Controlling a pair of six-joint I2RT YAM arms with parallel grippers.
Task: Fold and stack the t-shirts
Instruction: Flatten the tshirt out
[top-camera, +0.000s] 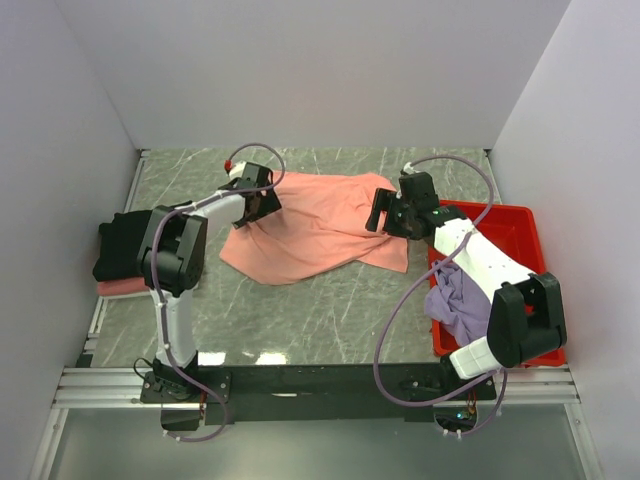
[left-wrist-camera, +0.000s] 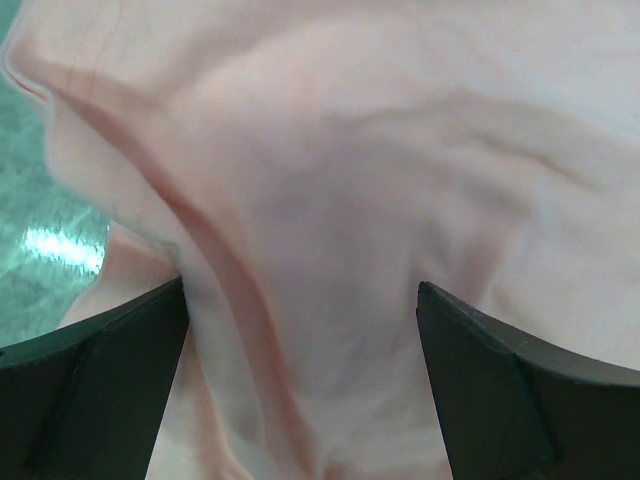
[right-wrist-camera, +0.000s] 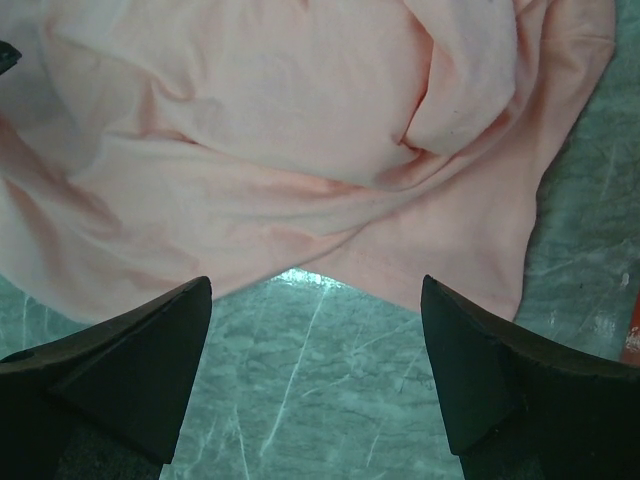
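**No readable text in any view**

You have no lettering, number, brand or sign to read here. From the top camera, the salmon-pink t-shirt (top-camera: 320, 225), the black t-shirt (top-camera: 120, 245), the lavender-purple t-shirt (top-camera: 455, 300) and the red plastic tray (top-camera: 515, 225) all show you plain colour. Any marking on the arm housings is too small to make out. Your two wrist cameras give you only unprinted salmon-pink cloth and the veined tabletop (right-wrist-camera: 330, 380).
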